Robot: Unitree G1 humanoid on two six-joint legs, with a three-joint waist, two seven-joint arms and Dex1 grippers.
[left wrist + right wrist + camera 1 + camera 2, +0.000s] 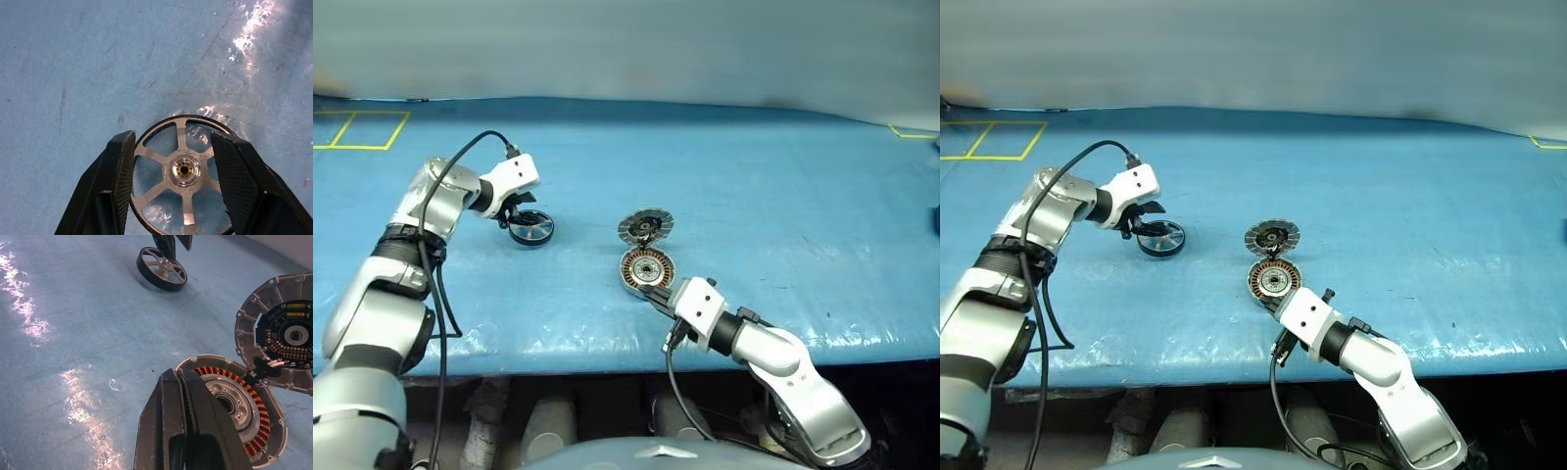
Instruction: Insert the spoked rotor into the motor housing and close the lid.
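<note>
Lying flat on the blue plastic-covered table, toward its left side and a little back from the front edge, the spoked rotor, a small flat wheel with a dark grey rim, silvery spokes and a shiny hub, is not yet lifted. The left gripper straddles it from above, its two black fingers spread on either side of the rim; the left wrist view shows them unclamped, and I cannot tell whether either pad touches the rim.

Well apart, near the middle of the front edge, sits the motor housing, a short round grey metal can with copper-coloured coils ringing a silver centre. Its lid, a round disc with silver-and-black segments, lies hinged open on the far side of the housing. The cavity holds no rotor, so grasp, transfer, insertion and lid closing all look left to do.

The left arm reaches forward with its wrist bent down and inward over the rotor. The right arm lies low along the front edge, the right gripper clenched on the housing's near rim.
</note>
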